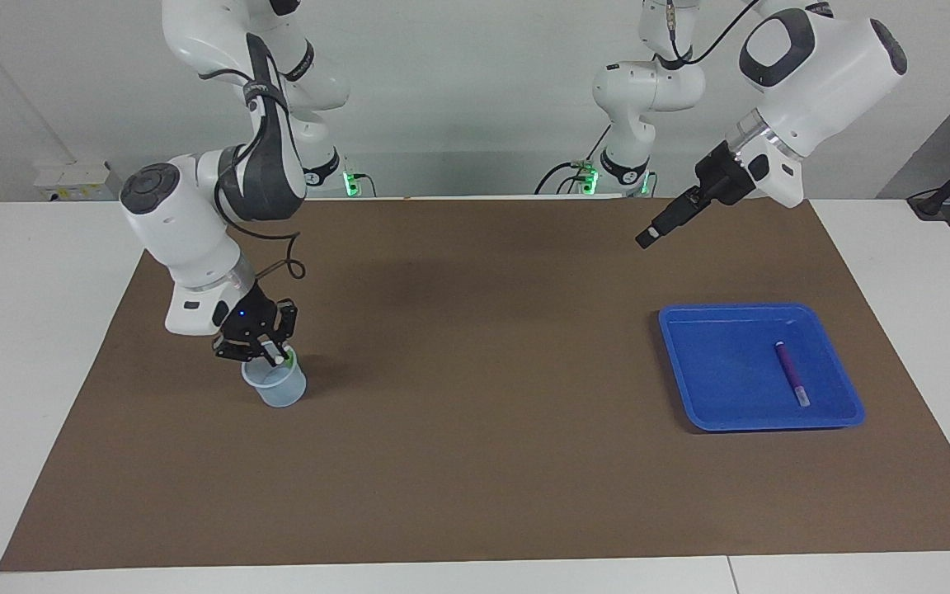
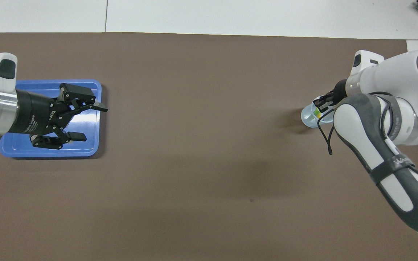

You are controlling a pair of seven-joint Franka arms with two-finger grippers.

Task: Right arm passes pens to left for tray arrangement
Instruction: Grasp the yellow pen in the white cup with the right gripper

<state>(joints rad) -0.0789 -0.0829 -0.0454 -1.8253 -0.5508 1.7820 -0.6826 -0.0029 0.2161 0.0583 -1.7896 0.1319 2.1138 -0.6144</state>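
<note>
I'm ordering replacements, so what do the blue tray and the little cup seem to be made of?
The blue tray looks like glossy moulded plastic: uniform bright colour, rounded corners, light glare on its floor. The cup looks like thin translucent plastic, faintly bluish; the pens inside show through its wall. Glass can't be ruled out.
</note>
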